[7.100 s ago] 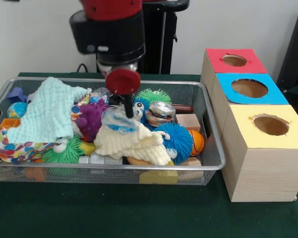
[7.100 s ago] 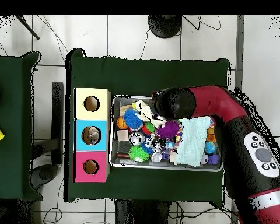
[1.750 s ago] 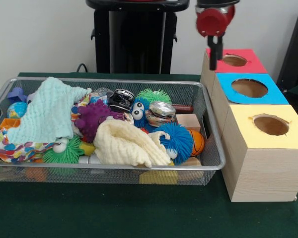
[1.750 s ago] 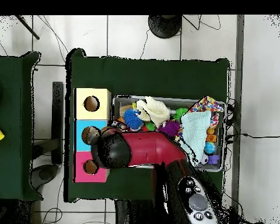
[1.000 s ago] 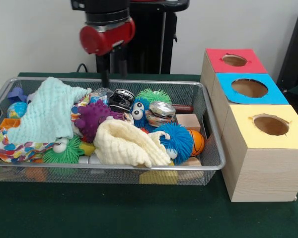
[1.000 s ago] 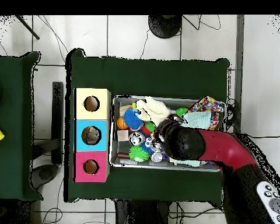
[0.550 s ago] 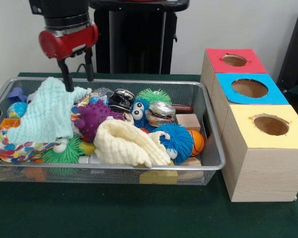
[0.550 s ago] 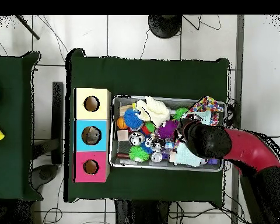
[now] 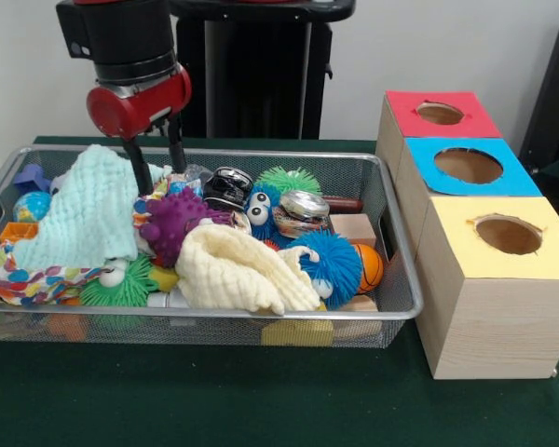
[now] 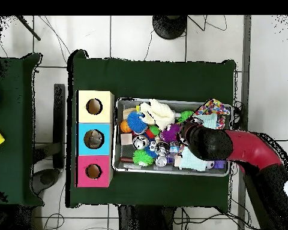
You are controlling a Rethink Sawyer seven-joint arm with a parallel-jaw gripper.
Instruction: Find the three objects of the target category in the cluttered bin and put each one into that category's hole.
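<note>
The wire mesh bin (image 9: 214,318) is full of toys and cloths; it also shows in the overhead view (image 10: 170,171). My gripper (image 9: 161,179) is open and empty, its tips low at the bin's back left, between a mint cloth (image 9: 79,214) and a purple spiky ball (image 9: 172,223). One small clear glinting bottle (image 9: 190,174) lies just right of the tips, partly buried. No other clear bottle shows. In the overhead view my arm (image 10: 209,142) covers the gripper.
Three wooden boxes with holes stand right of the bin: red (image 9: 443,113), blue (image 9: 469,166), yellow (image 9: 508,234). A cream cloth (image 9: 238,270), a silver can (image 9: 301,207), a dark can (image 9: 228,184) and a blue fuzzy ball (image 9: 331,261) lie in the bin.
My gripper held a clear bottle above the bin, swung over to the boxes, and came back empty. In the last second it moved left and down to the mint cloth.
</note>
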